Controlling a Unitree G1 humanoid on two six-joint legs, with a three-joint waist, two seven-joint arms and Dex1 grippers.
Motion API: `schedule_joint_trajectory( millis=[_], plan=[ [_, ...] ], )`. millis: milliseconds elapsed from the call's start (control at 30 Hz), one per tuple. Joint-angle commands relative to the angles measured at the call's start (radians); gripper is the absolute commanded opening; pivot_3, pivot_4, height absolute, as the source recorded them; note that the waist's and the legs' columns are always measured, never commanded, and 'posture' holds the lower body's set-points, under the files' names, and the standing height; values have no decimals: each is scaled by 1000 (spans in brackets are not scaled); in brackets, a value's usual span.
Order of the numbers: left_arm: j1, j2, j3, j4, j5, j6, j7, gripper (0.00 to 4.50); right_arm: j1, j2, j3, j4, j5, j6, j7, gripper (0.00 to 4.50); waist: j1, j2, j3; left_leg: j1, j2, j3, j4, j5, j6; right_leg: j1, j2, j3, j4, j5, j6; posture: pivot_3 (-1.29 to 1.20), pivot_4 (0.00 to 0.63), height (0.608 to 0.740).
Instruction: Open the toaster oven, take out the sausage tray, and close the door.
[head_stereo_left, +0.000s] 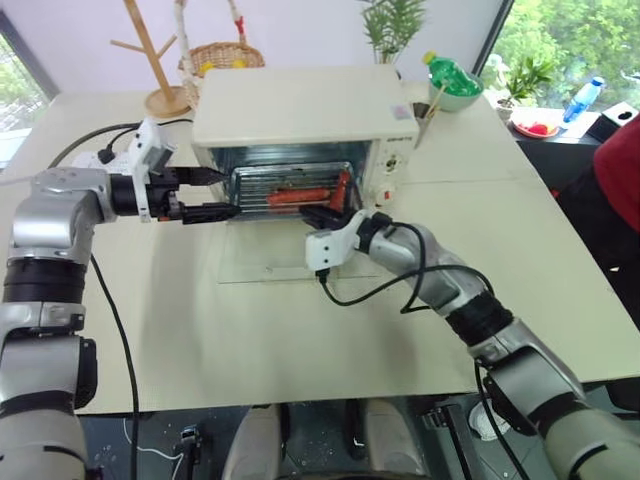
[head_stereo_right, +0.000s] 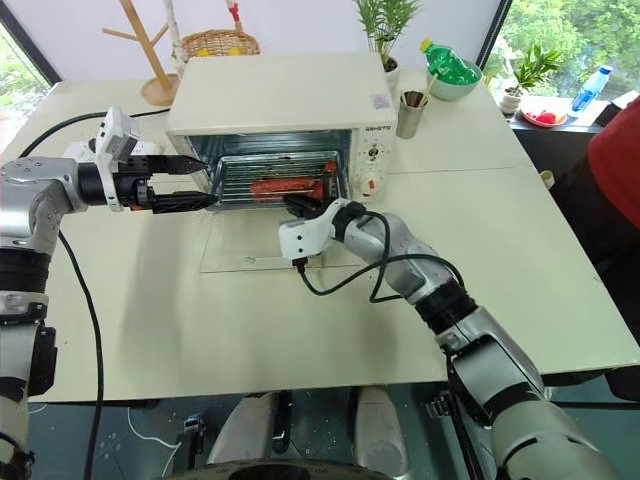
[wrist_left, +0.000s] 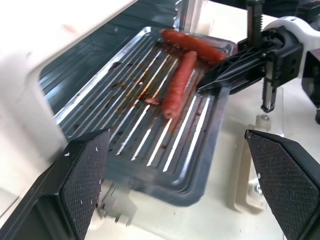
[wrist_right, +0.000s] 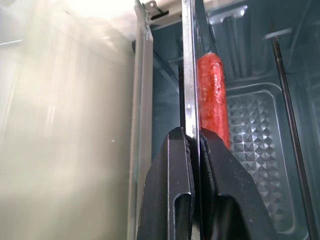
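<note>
- Sausage tray (wrist_left: 150, 125) sits partly out of the toaster oven (head_stereo_left: 300, 115), over the door (head_stereo_right: 250, 250) lying open flat on the worktop (head_stereo_left: 250, 330).
- My right gripper (head_stereo_left: 322, 214) has its jaws clamped on the tray's front rim.
- My left gripper (head_stereo_left: 210, 194) hangs beside the tray, jaws wide, holding nothing.

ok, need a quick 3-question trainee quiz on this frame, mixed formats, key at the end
1. True or false: the door of the toaster oven lies open, flat on the table.
2. What is the right gripper shut on? A) the door handle B) the rim of the sausage tray C) a sausage
3. Fill in: the left gripper stands ____, at the oven's left front corner, holding nothing.

Key: 1 true; 2 B; 3 open
</note>
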Motion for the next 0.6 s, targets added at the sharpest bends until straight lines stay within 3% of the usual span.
schedule_joint_trajectory(
  millis=[33,400,600],
  plan=[
    [-21,13,14,-11,-2,6,-16,4500,35,-37,-59,-133,14,-19,1,41,0,0,0,0,0,0,0,0,0,0,0,0,0,0,0,0,150,740],
    [-4,19,19,-40,-12,46,-41,4500,177,-122,-116,-283,69,-118,0,41,-3,0,0,0,0,0,1,0,0,1,0,0,0,0,0,0,150,740],
    [85,98,106,-173,-131,266,-50,4500,242,-162,-155,-328,101,-176,12,41,-7,0,0,0,0,0,1,0,0,1,0,0,0,0,0,0,150,740]
  ],
)
